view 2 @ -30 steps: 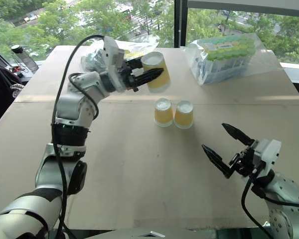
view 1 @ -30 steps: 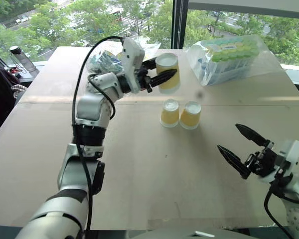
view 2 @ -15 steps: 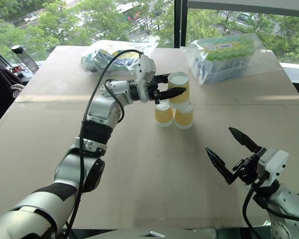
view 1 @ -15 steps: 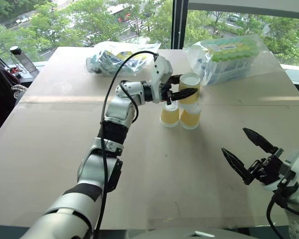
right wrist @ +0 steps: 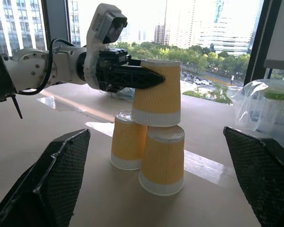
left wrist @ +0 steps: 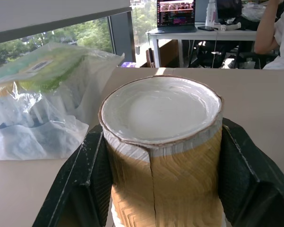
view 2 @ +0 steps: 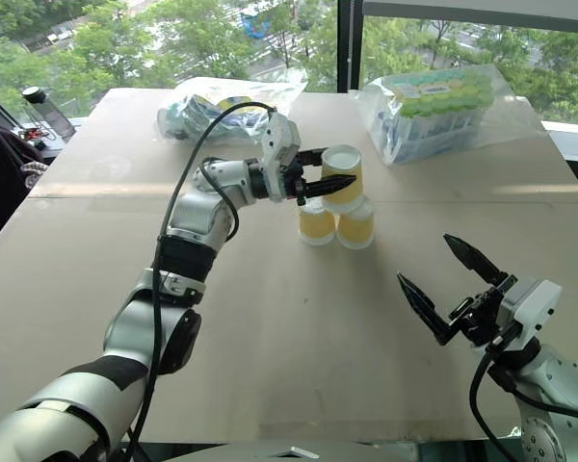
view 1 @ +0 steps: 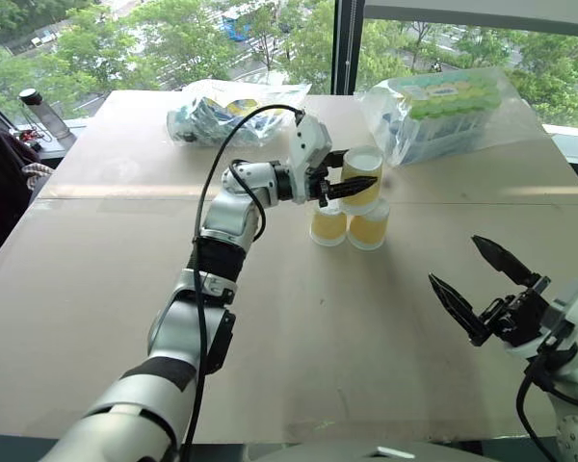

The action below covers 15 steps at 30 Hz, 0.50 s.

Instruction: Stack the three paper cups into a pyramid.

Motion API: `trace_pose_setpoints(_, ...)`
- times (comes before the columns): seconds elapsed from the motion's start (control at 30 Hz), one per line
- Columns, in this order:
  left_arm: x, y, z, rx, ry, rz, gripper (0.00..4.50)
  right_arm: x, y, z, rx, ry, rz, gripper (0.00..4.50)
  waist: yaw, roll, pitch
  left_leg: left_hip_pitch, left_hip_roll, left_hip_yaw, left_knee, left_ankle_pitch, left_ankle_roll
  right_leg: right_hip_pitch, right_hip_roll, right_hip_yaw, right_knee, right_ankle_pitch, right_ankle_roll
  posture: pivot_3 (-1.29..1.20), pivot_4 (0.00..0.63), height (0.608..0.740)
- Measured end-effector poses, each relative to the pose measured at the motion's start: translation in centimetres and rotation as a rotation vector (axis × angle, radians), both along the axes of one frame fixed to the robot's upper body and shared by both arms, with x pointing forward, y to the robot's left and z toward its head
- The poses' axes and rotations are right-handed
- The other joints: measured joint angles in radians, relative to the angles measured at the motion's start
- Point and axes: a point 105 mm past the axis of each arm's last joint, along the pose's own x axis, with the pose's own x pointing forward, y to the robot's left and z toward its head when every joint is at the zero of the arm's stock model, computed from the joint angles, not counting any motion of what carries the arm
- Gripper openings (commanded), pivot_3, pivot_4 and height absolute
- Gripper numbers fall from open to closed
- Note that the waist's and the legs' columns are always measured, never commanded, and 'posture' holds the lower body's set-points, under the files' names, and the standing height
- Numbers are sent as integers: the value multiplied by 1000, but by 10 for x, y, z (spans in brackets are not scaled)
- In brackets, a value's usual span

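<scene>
The left gripper (view 1: 354,179) pinches the top paper cup (view 1: 364,178), upside down, resting on two inverted paper cups (view 1: 328,223) that stand side by side mid-table (view 1: 270,318). The right gripper (view 1: 483,282) hangs nearby, fingers spread, empty.

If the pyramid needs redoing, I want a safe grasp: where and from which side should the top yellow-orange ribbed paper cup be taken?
Grip the top yellow-orange ribbed paper cup across its ribbed mid-wall, fingers level, as the left gripper does now. It stands upside down, bridging the two base cups, so probably come from the side, not over the closed white base.
</scene>
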Motion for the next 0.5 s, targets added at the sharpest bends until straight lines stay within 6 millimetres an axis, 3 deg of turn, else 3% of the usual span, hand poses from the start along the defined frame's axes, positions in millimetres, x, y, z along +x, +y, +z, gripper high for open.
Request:
trace_pose_setpoints(0.3, -3, 5, -2, -6, -6, 12, 2266, 2, 1, 2, 0, -6, 3, 4500, 2, 0, 0, 0, 0, 0, 1, 0, 0, 0, 0, 0, 0, 0, 0, 0, 150, 740)
trace_pose_setpoints(0.33, -3, 4, -2, -9, -4, 13, 3065, 2, 1, 2, 0, -6, 3, 4500, 2, 0, 0, 0, 0, 0, 1, 0, 0, 0, 0, 0, 0, 0, 0, 0, 150, 740)
trace_pose_setpoints(0.43, -3, 3, -5, -13, 11, 12, 4132, 2, 1, 2, -1, -4, 5, 4500, 2, 0, 0, 0, 0, 0, 1, 0, 0, 0, 0, 0, 1, 0, 0, 0, 150, 740)
trace_pose_setpoints(0.5, -4, 3, -8, -18, 22, 12, 4394, 1, 1, 0, -2, 2, 8, 4500, 2, 0, 0, 0, 0, 0, 1, 0, 0, 0, 0, 0, 1, 0, 0, 0, 150, 740)
